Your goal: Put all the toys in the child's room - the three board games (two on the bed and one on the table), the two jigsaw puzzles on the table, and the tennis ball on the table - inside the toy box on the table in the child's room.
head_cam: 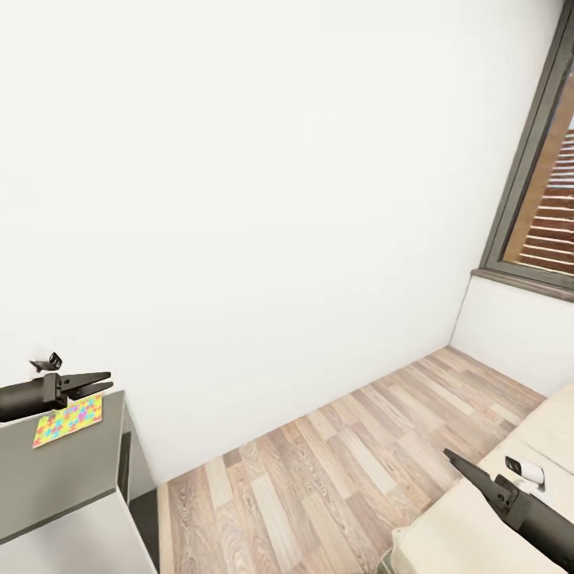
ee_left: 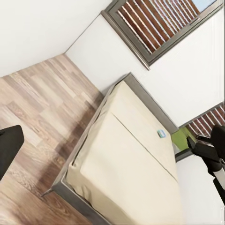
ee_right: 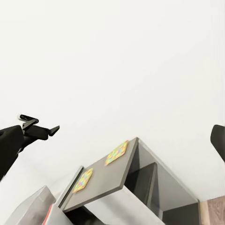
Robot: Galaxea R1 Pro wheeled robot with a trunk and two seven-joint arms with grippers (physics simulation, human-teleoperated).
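Your left gripper (head_cam: 102, 378) hung over the pale grey desk (head_cam: 60, 470), its jaws apart, above a flat, bright multicoloured jigsaw box (head_cam: 68, 419). Your right gripper (head_cam: 451, 458) hovered above the beige-mattressed bed (head_cam: 470, 530); I couldn't tell its jaws' state.

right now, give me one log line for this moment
phase: in transit | left pincer: empty, over puzzle on table | right pincer: near bed | small box on bed | second puzzle on table
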